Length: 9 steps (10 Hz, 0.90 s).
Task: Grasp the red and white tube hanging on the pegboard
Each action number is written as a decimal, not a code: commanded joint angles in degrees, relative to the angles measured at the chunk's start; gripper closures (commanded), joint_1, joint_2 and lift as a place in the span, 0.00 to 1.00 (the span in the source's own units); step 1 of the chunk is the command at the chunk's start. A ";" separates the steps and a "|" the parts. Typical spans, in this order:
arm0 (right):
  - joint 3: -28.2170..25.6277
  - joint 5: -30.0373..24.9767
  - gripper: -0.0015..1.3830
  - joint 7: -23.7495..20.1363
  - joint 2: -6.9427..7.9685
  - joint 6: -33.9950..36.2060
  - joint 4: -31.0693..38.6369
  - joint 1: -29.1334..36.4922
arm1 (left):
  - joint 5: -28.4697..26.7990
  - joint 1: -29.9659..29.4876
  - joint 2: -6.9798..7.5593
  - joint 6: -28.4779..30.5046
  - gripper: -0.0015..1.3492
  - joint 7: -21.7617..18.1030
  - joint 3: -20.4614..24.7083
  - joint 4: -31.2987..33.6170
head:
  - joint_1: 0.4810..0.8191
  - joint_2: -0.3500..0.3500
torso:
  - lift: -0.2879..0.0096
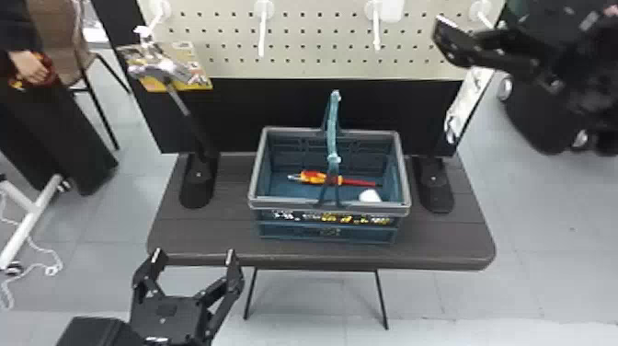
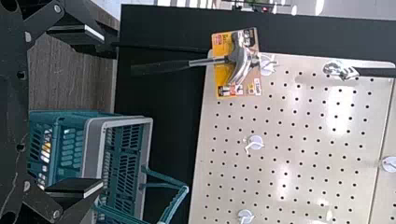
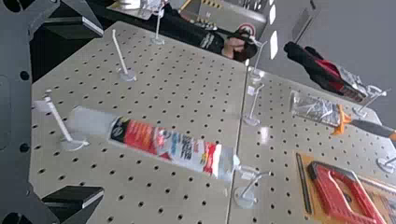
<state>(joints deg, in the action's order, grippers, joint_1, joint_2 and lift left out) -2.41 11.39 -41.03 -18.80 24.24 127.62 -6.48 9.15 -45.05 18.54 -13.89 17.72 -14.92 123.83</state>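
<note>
The tube (image 3: pixel 163 144) hangs on a hook (image 3: pixel 247 193) on the pegboard (image 3: pixel 187 79). The right gripper (image 1: pixel 460 48) is up high by the board, at the right side. Its two fingers are spread wide. In the right wrist view, the tube's pale end points toward the space between them. The left gripper (image 1: pixel 194 253) is low, near the front edge of the table (image 1: pixel 460 239). Its fingers are spread wide too. A red and yellow screwdriver (image 1: pixel 312 177) lies in the basket (image 1: pixel 289 202) on the table.
</note>
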 commanded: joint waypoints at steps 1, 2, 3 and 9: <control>4.79 2.59 0.08 0.07 -2.47 0.01 -5.06 -6.90 | 0.43 0.97 0.53 0.18 0.16 0.04 -0.55 0.00 | 1.00 0.51 | 0.63; 6.63 3.73 0.08 0.16 -3.61 0.01 -7.45 -10.22 | 0.52 1.34 0.79 0.26 0.16 0.04 -0.72 0.00 | 1.00 0.51 | 0.63; 9.09 5.75 0.07 0.24 -5.28 0.19 -10.26 -14.40 | 0.61 1.09 0.79 0.26 0.16 0.13 -0.55 0.00 | 1.00 0.51 | 0.63; 19.29 11.20 0.07 0.51 -11.35 1.07 -19.83 -30.03 | 0.87 2.94 1.32 0.09 0.16 0.13 -1.07 -0.56 | 1.00 0.51 | 0.63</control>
<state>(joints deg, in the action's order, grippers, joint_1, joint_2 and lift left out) 16.04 22.39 -40.52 -29.89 25.31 108.47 -35.33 9.97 -42.55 19.71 -13.76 17.84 -15.77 123.41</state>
